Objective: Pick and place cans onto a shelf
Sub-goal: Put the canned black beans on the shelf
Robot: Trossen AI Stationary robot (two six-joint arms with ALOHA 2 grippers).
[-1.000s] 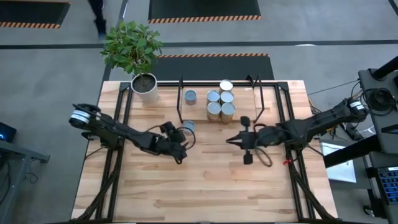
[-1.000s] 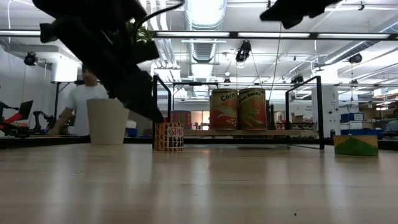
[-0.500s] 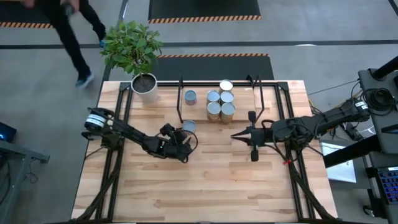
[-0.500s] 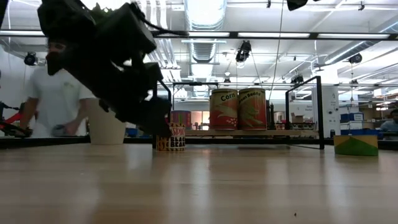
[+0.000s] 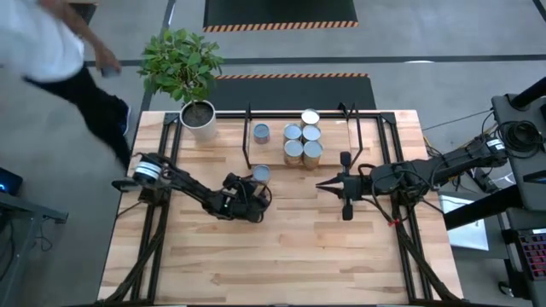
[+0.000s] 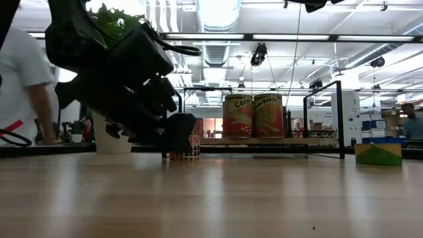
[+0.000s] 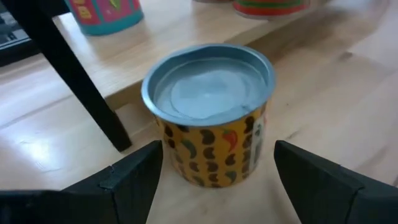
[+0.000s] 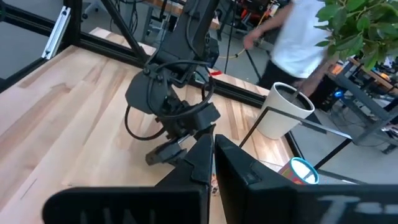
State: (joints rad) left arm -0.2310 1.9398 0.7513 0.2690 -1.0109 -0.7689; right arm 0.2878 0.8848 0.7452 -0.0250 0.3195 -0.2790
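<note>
One can [image 7: 208,118] with a silvery top and a yellow bean-patterned side stands upright on the table just in front of the shelf [image 5: 354,136]; it also shows in the high view [image 5: 260,174]. My left gripper [image 7: 214,165] is open, low over the table, with one finger on either side of this can and not touching it; in the high view my left gripper [image 5: 252,189] is just near of the can. Several cans [image 5: 302,143] stand on the shelf board. My right gripper [image 5: 324,185] is shut and empty, raised, right of the can.
A white pot with a green plant [image 5: 198,115] stands at the table's far left corner. A green and yellow box [image 6: 378,153] sits at the right in the low view. A person [image 5: 60,60] walks beyond the table's left side. The near half of the tabletop [image 5: 281,264] is bare wood.
My left gripper has gone down and toward the far edge, up to the loose can, so its open fingers now stand on either side of it. My right gripper has risen a little. The person has walked along the table's left side.
</note>
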